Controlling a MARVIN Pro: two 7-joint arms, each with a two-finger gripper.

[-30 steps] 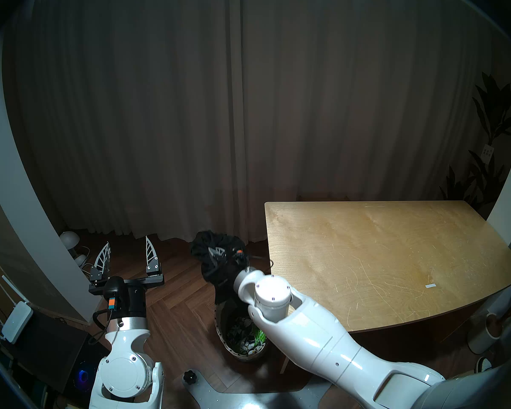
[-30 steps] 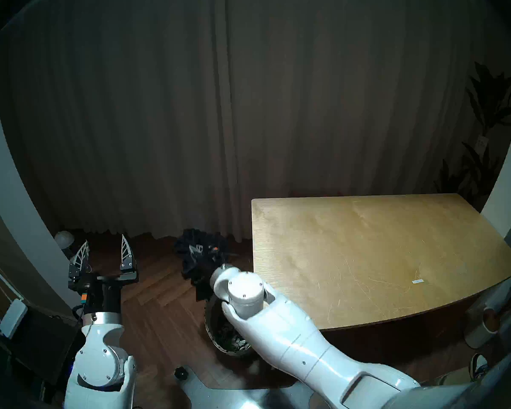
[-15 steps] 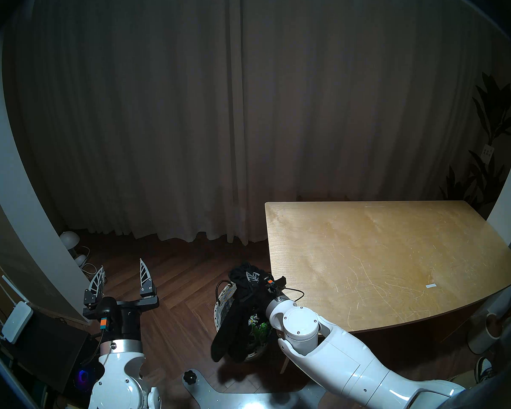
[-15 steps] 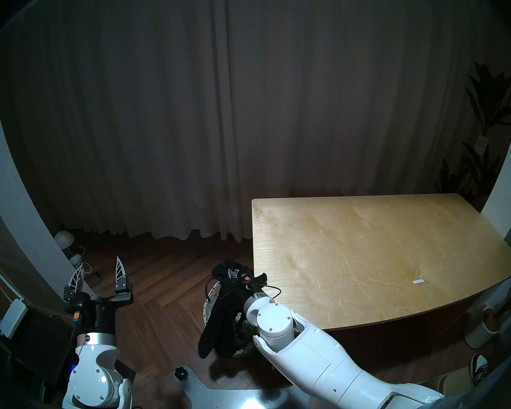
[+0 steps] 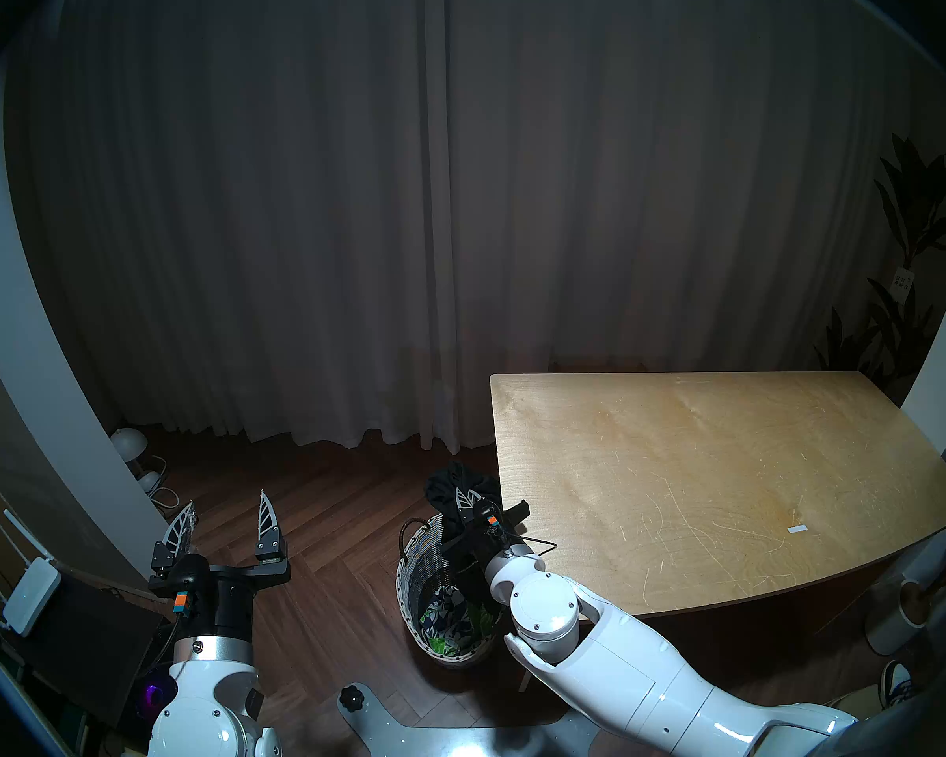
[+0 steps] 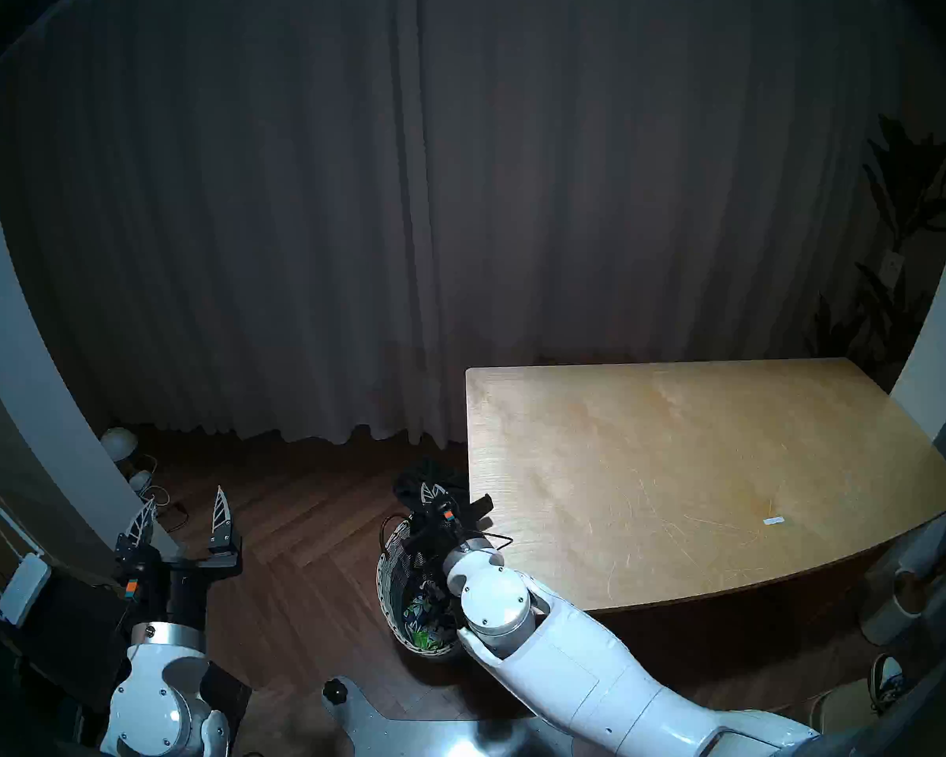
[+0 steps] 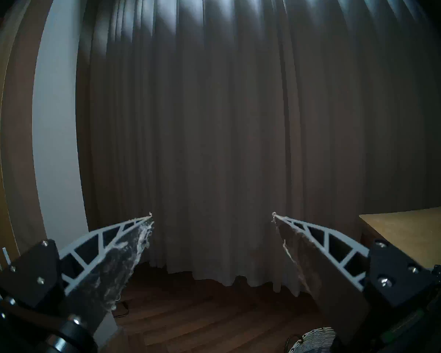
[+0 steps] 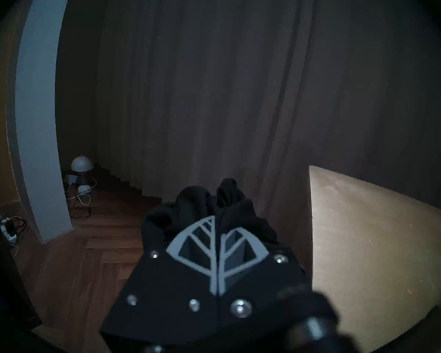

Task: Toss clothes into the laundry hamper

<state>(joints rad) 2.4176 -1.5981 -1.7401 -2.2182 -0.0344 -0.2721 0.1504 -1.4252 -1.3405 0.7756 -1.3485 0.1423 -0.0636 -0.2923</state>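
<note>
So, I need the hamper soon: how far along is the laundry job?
Done: a leaf-print garment already lies inside the hamper. In hand: the right gripper is shut on the black garment, above the hamper's far rim. Left: releasing it; the table shows no clothes.

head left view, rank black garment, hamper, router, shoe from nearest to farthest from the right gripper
1. black garment: clamped in the right gripper, bunched at its tips.
2. hamper: on the floor just below the gripper, by the table's corner.
3. shoe and router: both far off, at the lower right and far left edges; too close to call.
</note>
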